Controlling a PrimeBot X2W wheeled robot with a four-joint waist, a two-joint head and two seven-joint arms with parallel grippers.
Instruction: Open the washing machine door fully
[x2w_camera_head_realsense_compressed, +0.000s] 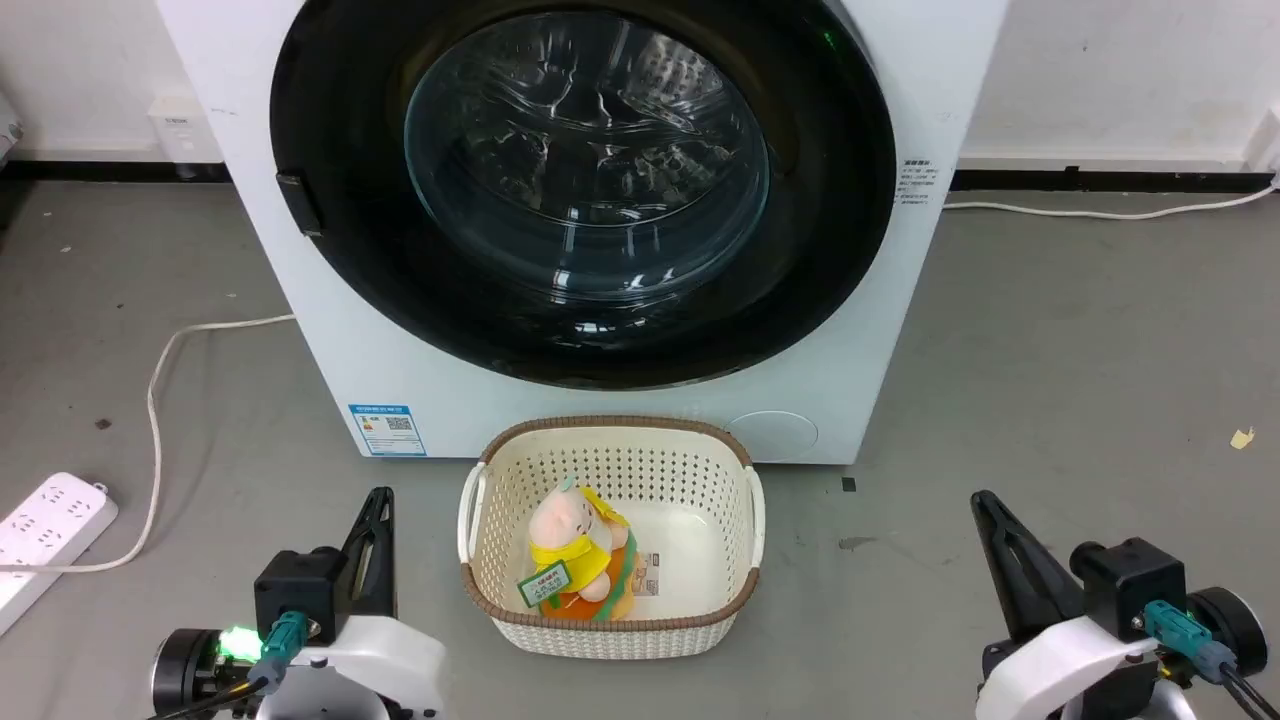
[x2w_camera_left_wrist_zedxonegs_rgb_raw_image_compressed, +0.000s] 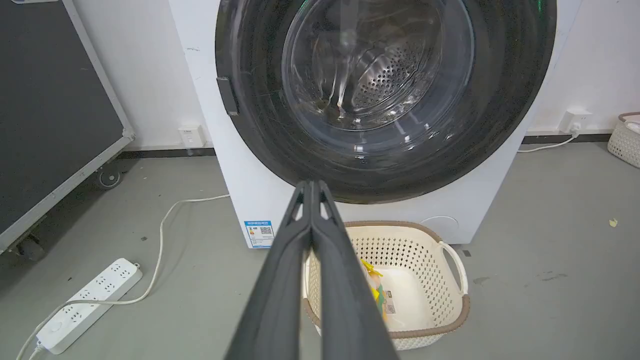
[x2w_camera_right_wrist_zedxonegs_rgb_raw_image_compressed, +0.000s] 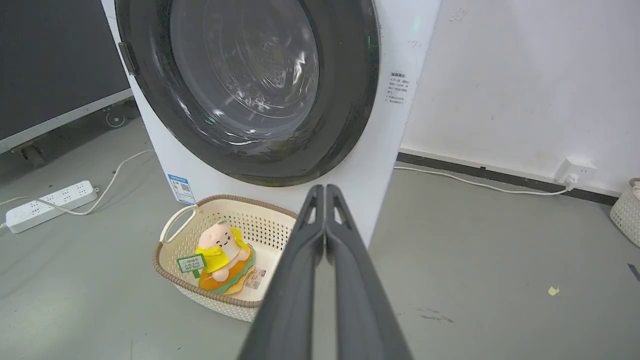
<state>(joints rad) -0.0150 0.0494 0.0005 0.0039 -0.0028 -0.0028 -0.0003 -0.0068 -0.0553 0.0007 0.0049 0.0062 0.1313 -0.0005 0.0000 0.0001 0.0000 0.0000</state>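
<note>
Left tool (x2w_camera_head_realsense_compressed: 381, 498) and right tool (x2w_camera_head_realsense_compressed: 981, 499): fingers pressed together, empty, low beside the basket (x2w_camera_head_realsense_compressed: 610, 424), well apart from the washer (x2w_camera_head_realsense_compressed: 450, 400) | door (x2w_camera_head_realsense_compressed: 582, 190): shut flush | I judge the handle tab (x2w_camera_head_realsense_compressed: 300, 203), on the door's left edge, suits the left tool | basket may obstruct the approach.

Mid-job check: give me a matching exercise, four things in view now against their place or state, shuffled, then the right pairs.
Things:
1. washing machine door
2. plush toy
3. power strip
4. left gripper

Place or state:
a. on the floor, at the robot's left
b. shut against the washing machine front
c. fingers shut, holding nothing
d. inside the basket

Pairs: 1-b, 2-d, 3-a, 4-c
</note>
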